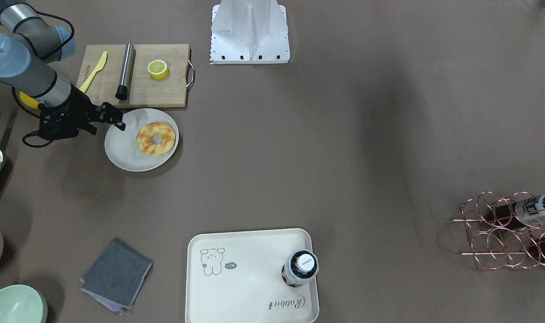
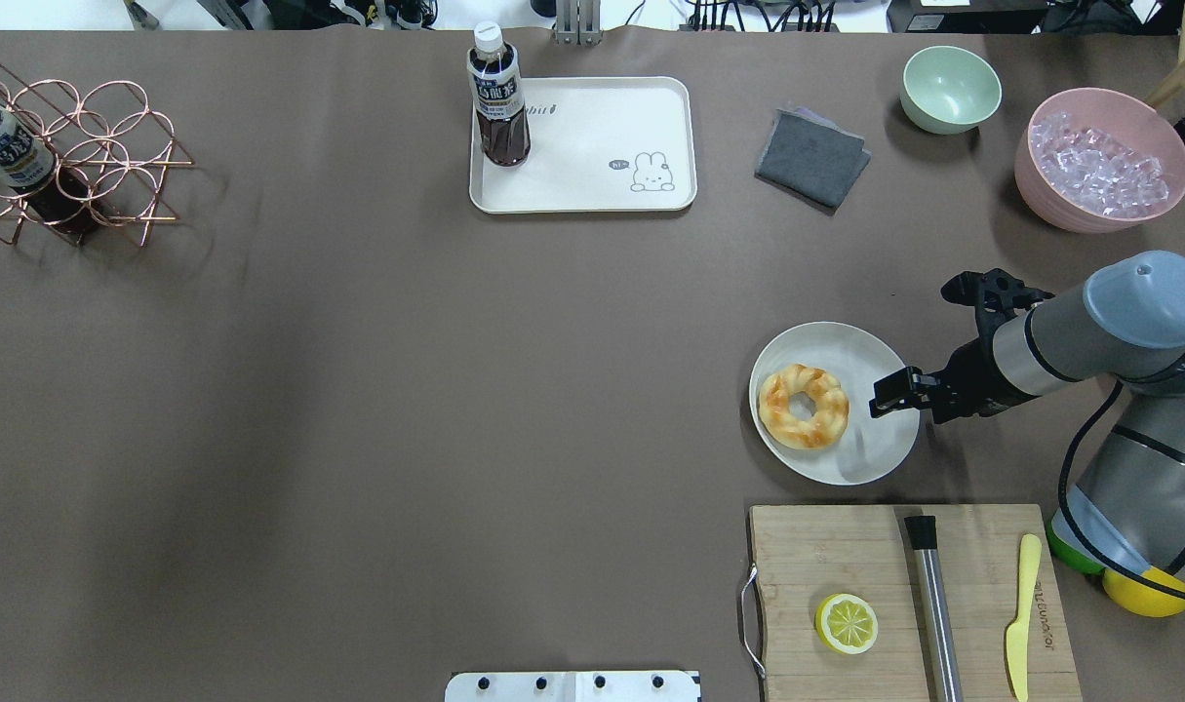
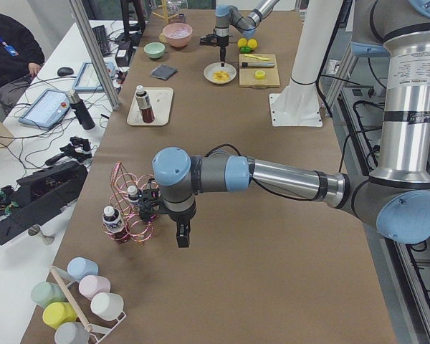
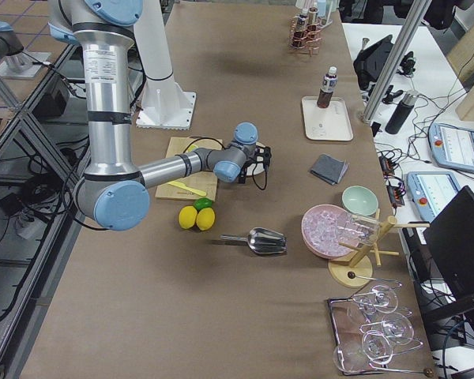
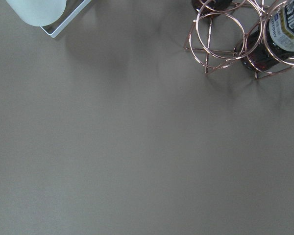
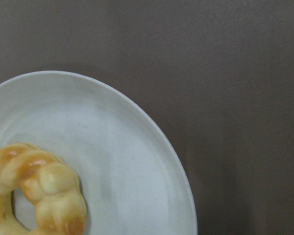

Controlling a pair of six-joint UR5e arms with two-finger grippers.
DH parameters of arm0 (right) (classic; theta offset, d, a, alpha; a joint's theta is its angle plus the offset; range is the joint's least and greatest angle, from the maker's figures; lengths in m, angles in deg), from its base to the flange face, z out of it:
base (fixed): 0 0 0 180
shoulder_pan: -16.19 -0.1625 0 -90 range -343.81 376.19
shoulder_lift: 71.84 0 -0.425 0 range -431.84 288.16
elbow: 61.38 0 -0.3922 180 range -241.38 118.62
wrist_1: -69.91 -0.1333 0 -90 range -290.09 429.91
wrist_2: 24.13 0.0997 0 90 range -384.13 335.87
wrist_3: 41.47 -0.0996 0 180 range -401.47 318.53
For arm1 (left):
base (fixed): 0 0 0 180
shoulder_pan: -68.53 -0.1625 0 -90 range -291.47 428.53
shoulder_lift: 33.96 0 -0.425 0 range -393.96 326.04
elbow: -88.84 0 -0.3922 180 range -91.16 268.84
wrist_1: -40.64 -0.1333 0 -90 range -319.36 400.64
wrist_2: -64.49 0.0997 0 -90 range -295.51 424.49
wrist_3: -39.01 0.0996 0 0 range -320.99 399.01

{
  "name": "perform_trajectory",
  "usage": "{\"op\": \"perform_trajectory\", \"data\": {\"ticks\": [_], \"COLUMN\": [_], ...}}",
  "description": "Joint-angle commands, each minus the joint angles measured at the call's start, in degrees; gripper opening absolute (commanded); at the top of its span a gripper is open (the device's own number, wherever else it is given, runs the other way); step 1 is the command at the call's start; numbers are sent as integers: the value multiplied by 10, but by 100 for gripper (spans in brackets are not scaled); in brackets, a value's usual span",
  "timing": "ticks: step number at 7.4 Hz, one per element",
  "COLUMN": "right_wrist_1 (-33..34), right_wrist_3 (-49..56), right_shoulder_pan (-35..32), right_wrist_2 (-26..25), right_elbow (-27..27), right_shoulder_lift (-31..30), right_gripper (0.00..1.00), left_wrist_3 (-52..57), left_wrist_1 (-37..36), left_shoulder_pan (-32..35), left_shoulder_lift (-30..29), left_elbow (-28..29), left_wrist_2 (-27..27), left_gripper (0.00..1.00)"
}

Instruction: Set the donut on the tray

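Note:
The donut point(image 1: 155, 139) point(image 2: 803, 406), twisted and golden with orange-brown glaze, lies on a round off-white plate point(image 1: 124, 152) point(image 2: 865, 448). It also shows at the lower left of the right wrist view point(image 6: 39, 191). My right gripper point(image 1: 119, 124) point(image 2: 887, 395) hovers over the plate's rim beside the donut, apart from it. Its fingers look open and hold nothing. The cream tray point(image 1: 250, 273) point(image 2: 592, 136) with the bear drawing sits at the table's far edge. My left gripper point(image 3: 183, 236) hangs near the wire rack, far from both. I cannot tell whether it is open.
A dark bottle point(image 1: 300, 268) stands on the tray's corner. A wooden cutting board point(image 1: 164, 92) with a halved lemon point(image 1: 158, 69), a steel tube and a yellow knife lies next to the plate. A grey cloth point(image 1: 116, 273), bowls point(image 2: 950, 88) and a copper wire rack point(image 1: 510, 229) stand around.

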Motion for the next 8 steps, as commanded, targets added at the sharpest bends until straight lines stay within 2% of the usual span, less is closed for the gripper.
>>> {"op": "perform_trajectory", "data": {"ticks": [1,2,5,7,8], "right_wrist_1": [0,0,-1,-1,3], "right_wrist_3": [-3,3,-3,-51,-53], "right_shoulder_pan": [2,2,-3,-37,-51], "right_wrist_2": [0,4,18,77,83], "right_elbow": [-6,-6,19,41,39], "right_shoulder_lift": [5,6,16,47,73], "right_gripper": [32,0,0,0,0], "left_wrist_3": [0,0,0,0,-1], "left_wrist_1": [0,0,0,0,0], "left_shoulder_pan": [0,0,0,0,0], "left_shoulder_lift": [-2,-3,-14,-17,-23], "left_elbow": [1,1,12,13,19], "left_wrist_2": [0,0,0,0,0], "left_gripper": [98,98,98,98,98]}}
